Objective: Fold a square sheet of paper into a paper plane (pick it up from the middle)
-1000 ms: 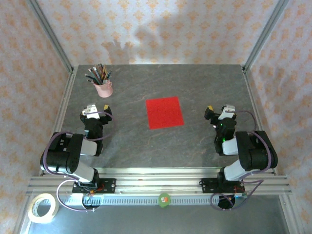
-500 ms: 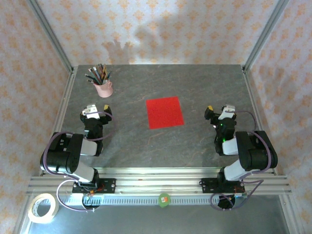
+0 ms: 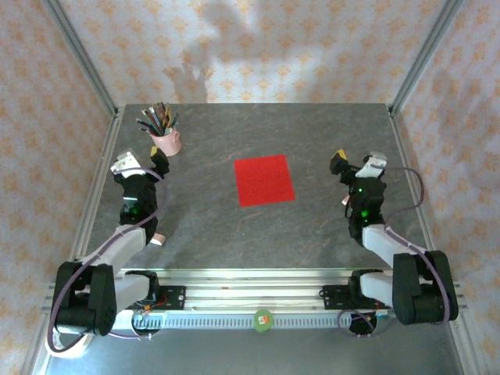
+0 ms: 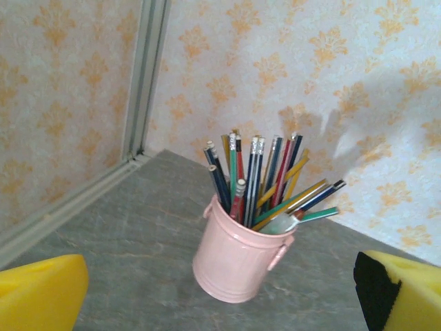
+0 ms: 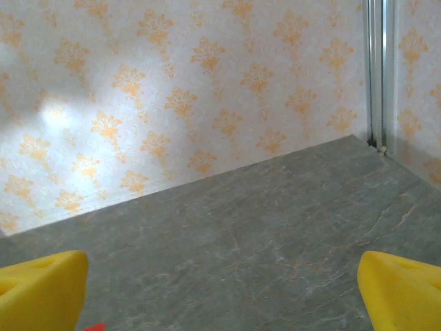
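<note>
Paper: flat bright red square paper sheet (image 3: 265, 180), unfolded, ctr of grey stone-look counter (image 3: 312, 226).
L hand (image 3: 142, 162): wide, empty, 9 o'clock of sheet.
R hand (image 3: 357, 162): wide, empty, 3 o'clock.

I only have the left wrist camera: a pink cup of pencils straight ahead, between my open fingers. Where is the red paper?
Observer: In the top view, the red paper sheet lies flat mid-table, off to the right of the left gripper.
Operator: Any folds in it yet?
Observer: None that I can see; it looks like a plain flat square.
Operator: And the right arm?
Observer: The right gripper stands open on the sheet's far side from you, apart from it.
</note>
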